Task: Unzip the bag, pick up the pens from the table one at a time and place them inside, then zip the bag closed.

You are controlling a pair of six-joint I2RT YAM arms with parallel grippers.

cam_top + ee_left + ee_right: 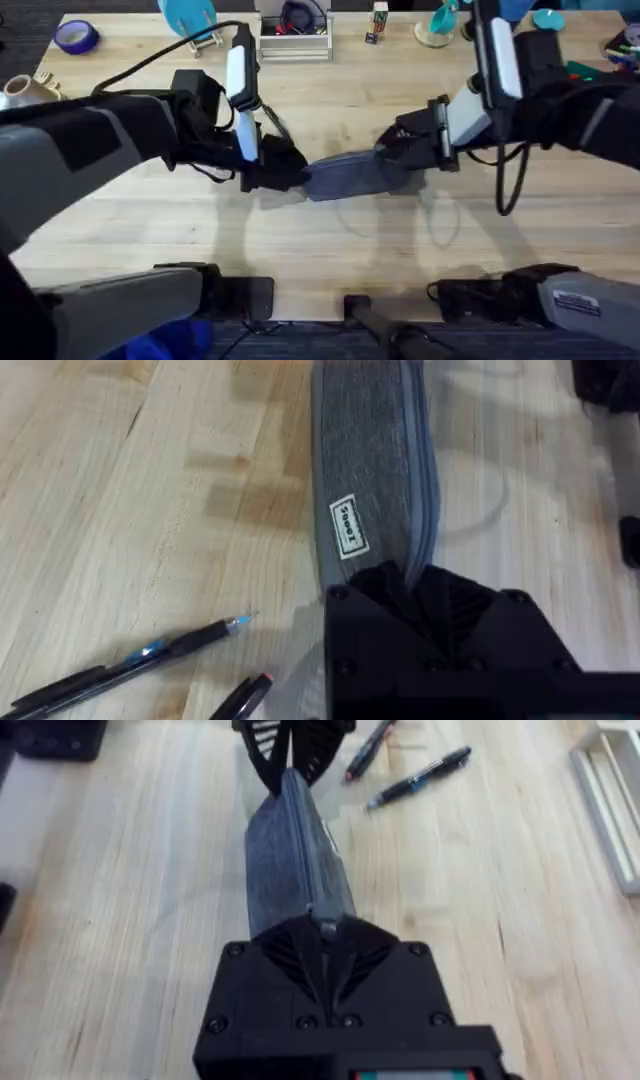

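1. The bag [350, 177] lies lengthwise near the middle of the table [330, 260], stretched between the 2 grippers.
2. The left gripper [285, 172] is clamped on the bag's left end. In the left wrist view its black fingers [400, 595] are pinched together over the fabric, with the grey-blue bag [370, 490] running away from them and a small white label [345, 527] showing on its side.
3. The right gripper [405, 152] is closed on the bag's opposite end. In the right wrist view its fingers [320, 935] meet at the zipper edge of the bag [295, 860], and the left gripper [292, 750] is seen at the far end, pinching the fabric.
4. The zipper line along the bag's upper edge looks shut along the stretch that shows in the left wrist view.
5. The 2 pens lie on the table just beside the left gripper, apart from the bag. One pen [130, 660] has a blue tip; the other pen [240, 698] has a red tip. They lie close together, roughly parallel.
6. In the right wrist view the same 2 pens [415, 778] rest on the wood beyond the bag's far end, near the left gripper.
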